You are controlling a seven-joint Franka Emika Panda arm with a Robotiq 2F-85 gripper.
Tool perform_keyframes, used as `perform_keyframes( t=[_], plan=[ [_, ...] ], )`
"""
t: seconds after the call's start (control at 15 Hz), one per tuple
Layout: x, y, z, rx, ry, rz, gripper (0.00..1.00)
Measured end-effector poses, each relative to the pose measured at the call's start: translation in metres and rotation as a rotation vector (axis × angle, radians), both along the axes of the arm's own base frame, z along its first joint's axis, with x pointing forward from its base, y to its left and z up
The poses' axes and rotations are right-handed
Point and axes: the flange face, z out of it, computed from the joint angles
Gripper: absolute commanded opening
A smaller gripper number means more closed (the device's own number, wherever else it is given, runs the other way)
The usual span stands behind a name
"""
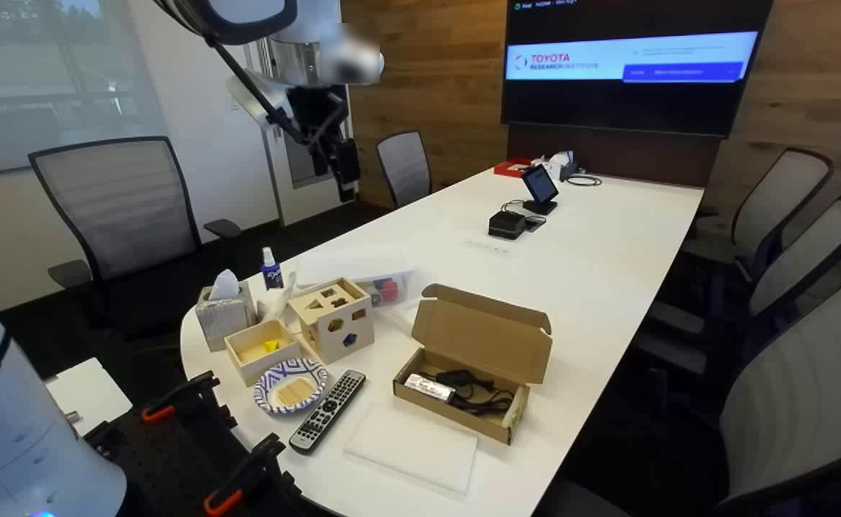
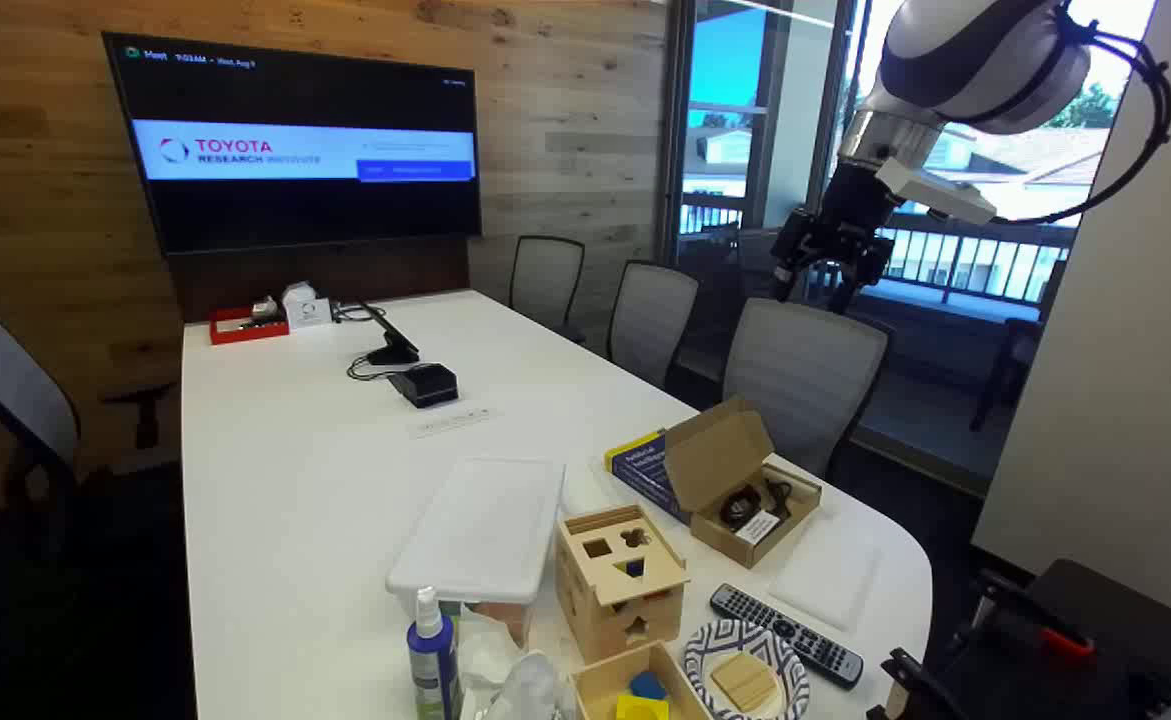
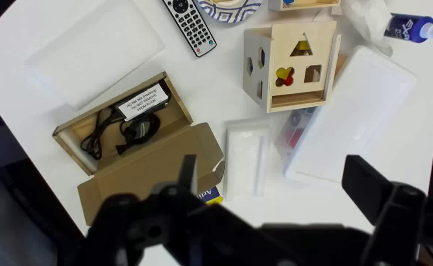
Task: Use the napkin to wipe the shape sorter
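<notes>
The shape sorter [image 1: 323,337] is a light-wood cube with shaped holes, upright near the table's end in both exterior views. In the wrist view the shape sorter [image 3: 299,61] shows at upper right, colored blocks visible through its holes. A white tissue, the napkin [image 1: 225,285], sticks up from a grey tissue box [image 1: 225,322] beside the wooden tray. High above the table, well apart from both, hangs my gripper [image 2: 811,290]. Seen from the wrist, the gripper [image 3: 270,164] has its jaws wide apart, with nothing between them.
Around the sorter stand a wooden tray [image 1: 244,359], a patterned bowl [image 1: 268,402], a blue spray bottle [image 2: 432,655] and a white-lidded bin [image 2: 480,525]. Crumpled white material [image 3: 368,20] lies near the bottle. An open cardboard box [image 1: 488,330] and a remote [image 1: 328,411] lie nearby.
</notes>
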Motion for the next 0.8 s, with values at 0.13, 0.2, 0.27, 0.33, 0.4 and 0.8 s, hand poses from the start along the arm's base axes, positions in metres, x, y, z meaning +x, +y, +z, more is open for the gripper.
perform_keyframes(
  t=[0.13, 0.2, 0.27, 0.33, 0.4, 0.8],
  plan=[
    [0.000, 0.000, 0.000, 0.000, 0.000, 0.000, 1.00],
    [0.000, 0.000, 0.000, 0.000, 0.000, 0.000, 1.00],
    [0.000, 0.000, 0.000, 0.000, 0.000, 0.000, 1.00],
    [0.000, 0.000, 0.000, 0.000, 0.000, 0.000, 1.00],
    [0.000, 0.000, 0.000, 0.000, 0.000, 0.000, 1.00],
    [0.020, 0.015, -0.006, -0.010, 0.035, 0.011, 1.00]
  ],
)
